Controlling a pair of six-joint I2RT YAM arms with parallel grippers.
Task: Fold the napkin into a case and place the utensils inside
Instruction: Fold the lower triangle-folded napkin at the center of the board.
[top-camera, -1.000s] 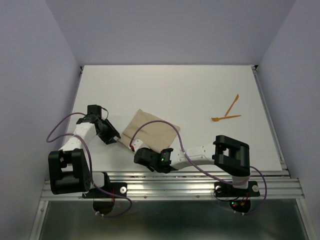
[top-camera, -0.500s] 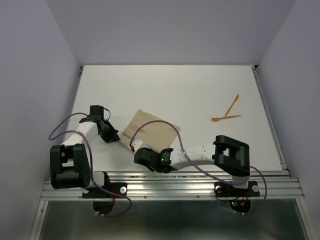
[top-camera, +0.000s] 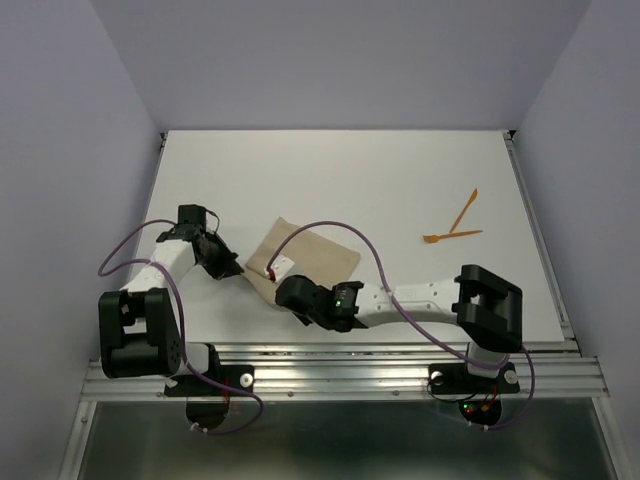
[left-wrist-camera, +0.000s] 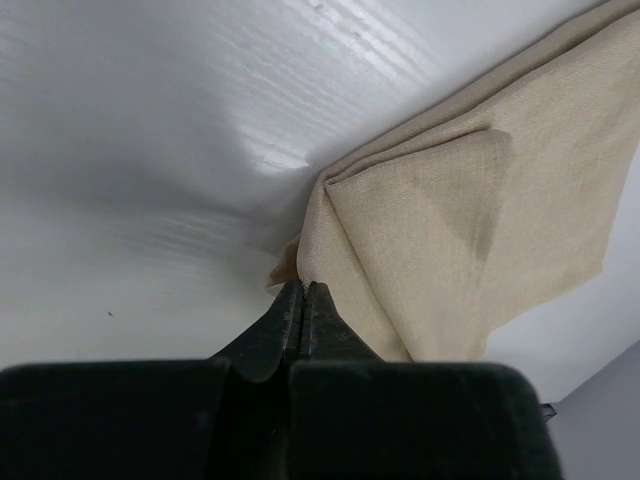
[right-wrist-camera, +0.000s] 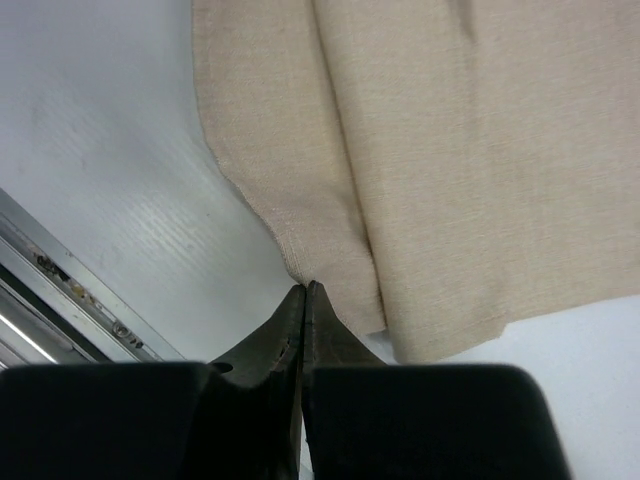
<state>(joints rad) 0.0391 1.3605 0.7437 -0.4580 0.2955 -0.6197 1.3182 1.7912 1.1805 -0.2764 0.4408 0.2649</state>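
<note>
Table (top-camera: 400, 180), white, boxed by lavender walls (top-camera: 60, 200), bears folded napkin (top-camera: 315, 265).

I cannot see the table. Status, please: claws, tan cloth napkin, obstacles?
Left claw shut on a corner of the plain tan-beige cloth napkin. Right claw shut on another corner. Thin orange plastic utensils untouched, far right. No obstacle seen.

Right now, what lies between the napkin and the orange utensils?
Bare white table, crossed only by the right arm's purple cable just past the napkin; the top view shows it.
</note>
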